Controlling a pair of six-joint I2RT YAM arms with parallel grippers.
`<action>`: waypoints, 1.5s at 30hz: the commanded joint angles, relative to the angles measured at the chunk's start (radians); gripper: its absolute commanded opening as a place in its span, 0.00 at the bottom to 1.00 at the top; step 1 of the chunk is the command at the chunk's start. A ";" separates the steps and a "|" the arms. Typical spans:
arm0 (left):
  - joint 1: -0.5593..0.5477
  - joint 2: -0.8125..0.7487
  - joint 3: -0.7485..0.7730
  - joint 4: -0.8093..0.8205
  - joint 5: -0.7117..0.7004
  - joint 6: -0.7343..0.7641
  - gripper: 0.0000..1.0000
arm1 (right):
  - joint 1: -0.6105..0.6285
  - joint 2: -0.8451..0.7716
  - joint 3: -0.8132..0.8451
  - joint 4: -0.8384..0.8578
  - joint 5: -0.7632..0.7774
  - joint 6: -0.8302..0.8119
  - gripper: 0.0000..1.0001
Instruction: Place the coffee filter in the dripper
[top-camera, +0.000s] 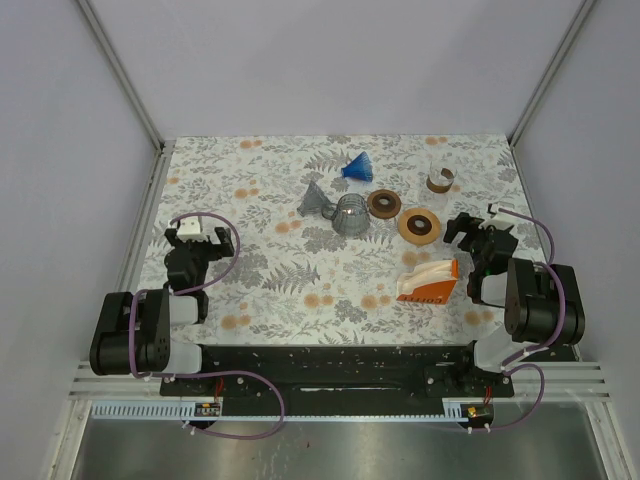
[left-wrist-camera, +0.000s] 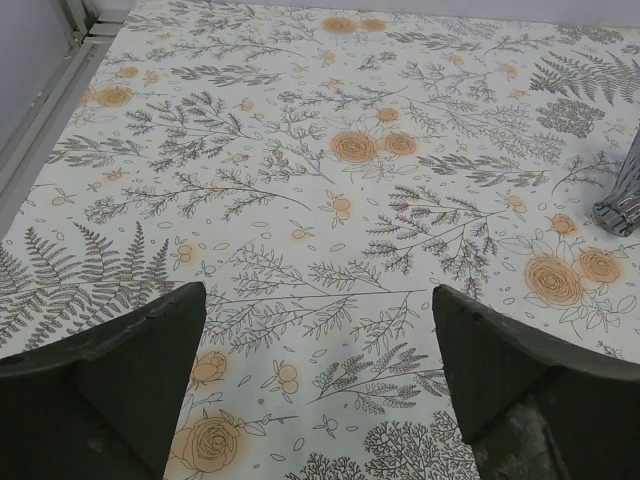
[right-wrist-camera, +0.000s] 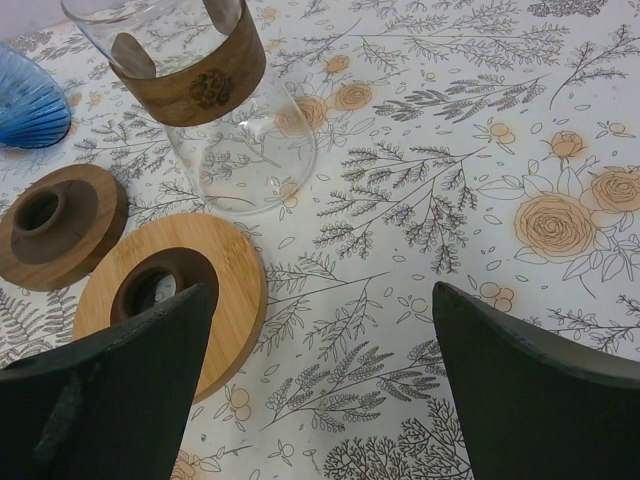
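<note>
No legible writing to be read.
A small dark round mark is seen on the wooden collar (right-wrist-camera: 190, 82) of the glass carafe (right-wrist-camera: 245, 150), ahead of the jaws of the right gripper (right-wrist-camera: 320, 340) and off to their left; no letters or figures can be made out in it. The orange-and-white filter packet (top-camera: 430, 283), lying behind those jaws and to their left, is shown too small for any print to be read.

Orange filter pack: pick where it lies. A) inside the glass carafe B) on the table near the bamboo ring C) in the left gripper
B: the orange filter pack lies on the table, just nearer the arms than the bamboo ring.
</note>
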 joint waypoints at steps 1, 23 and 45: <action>-0.005 -0.001 0.028 0.049 -0.017 0.008 0.99 | 0.004 -0.012 0.029 0.020 -0.033 -0.020 0.99; -0.003 -0.219 0.455 -0.850 0.160 0.140 0.99 | 0.002 -0.464 0.666 -1.119 0.088 0.092 0.89; -0.012 -0.213 0.852 -1.554 0.370 0.208 0.93 | 0.113 0.504 1.740 -1.864 0.072 0.009 0.74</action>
